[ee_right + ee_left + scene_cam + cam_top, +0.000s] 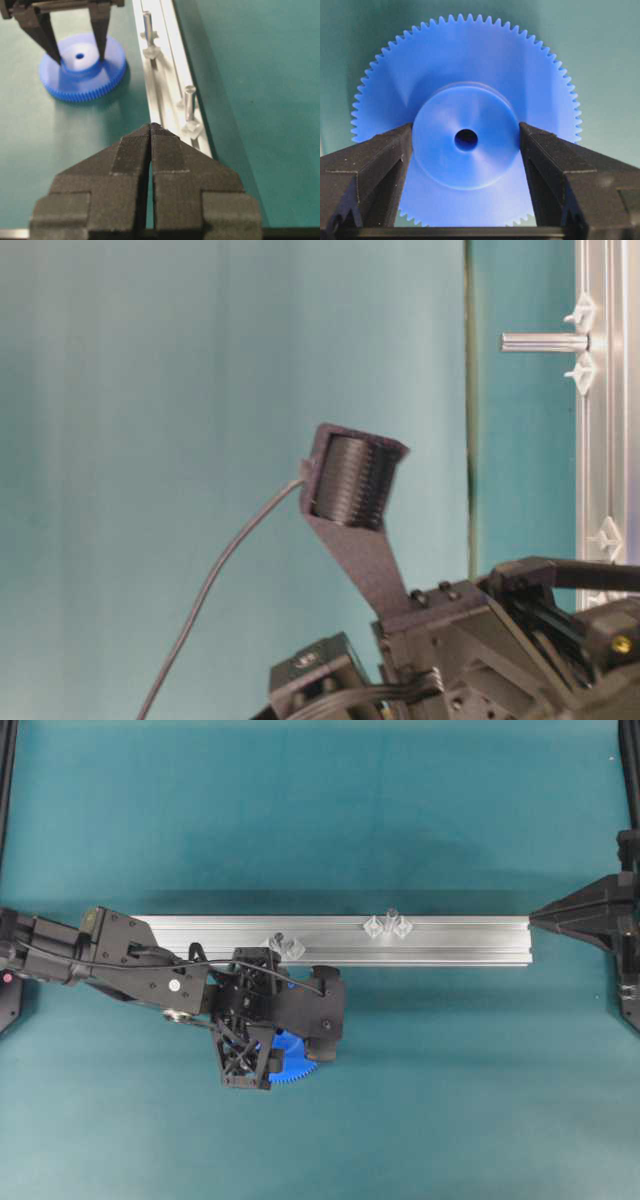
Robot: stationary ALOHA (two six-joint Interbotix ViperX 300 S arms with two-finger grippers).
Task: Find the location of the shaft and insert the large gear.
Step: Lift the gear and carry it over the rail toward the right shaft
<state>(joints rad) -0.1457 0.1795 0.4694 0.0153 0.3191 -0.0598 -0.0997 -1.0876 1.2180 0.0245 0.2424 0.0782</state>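
from overhead, the left gripper (275, 1055) hangs over the gear (292, 1065), which lies flat on the teal mat (320, 810) just beside the near side of the rail (460, 940); only a blue crescent of teeth shows past the wrist. two shafts stand on the rail, one (280, 936) close to the left arm and another (391, 913) further right, each between clear mounts. the right gripper (535, 917) sits at the rail's right end, its tips pointing at it. the table-level view is turned on its side and shows mostly the left arm's camera housing (350, 490); a shaft (545, 341) sticks out from the rail (600, 390) bare, with nothing on it. in the left wrist view the gear (465, 125) fills the frame, and the two fingers (375, 165) flank its raised hub (466, 135), at or just touching its sides; whether they are already pinching it i cannot tell. the right wrist view shows the right gripper (151, 131) with its jaws pressed together and empty, the rail (165, 75) running away from it with both shafts (189, 102) upright and bare, and the left gripper (77, 55) straddling the hub of the gear (82, 67), which rests on the mat. so the pick is only being set up: the gear is not lifted, and carrying it over, lining its hole with a shaft and pushing it down are all left to do.
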